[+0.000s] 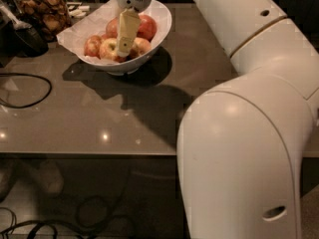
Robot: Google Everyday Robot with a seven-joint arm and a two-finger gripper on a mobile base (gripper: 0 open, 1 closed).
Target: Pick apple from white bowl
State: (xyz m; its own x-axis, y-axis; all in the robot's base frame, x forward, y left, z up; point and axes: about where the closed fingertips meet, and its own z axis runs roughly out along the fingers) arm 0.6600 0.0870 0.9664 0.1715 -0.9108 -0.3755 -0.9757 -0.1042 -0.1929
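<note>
So the way I read it, the pick is at the reaching-in stage and not further. The tool (123, 52) is in the upper middle of the frame, pointing down into the white bowl (160, 31), with its pale tip low among the fruit. It sits right beside the apple (108, 49), the yellow-gold one at the front of the pile, and looks like it's touching it or nearly. Honestly I can't tell if the tool is wide, narrow or already clamped on anything, since the angle hides that. The apple itself is sitting in the bowl on the crumpled paper (74, 31), packed in with the redder apples (147, 26) behind it, so nothing is lifted out yet. The bowl rests on the grey surface (209, 78) toward the upper left, with a jar (44, 10) further left and a dark cable (27, 97) looped at the left edge. The big white arm (249, 133) fills the right side. My guess at what's left: get a firm grip on that apple, then raise it clear of the rim without dragging its neighbours or the paper along.
</note>
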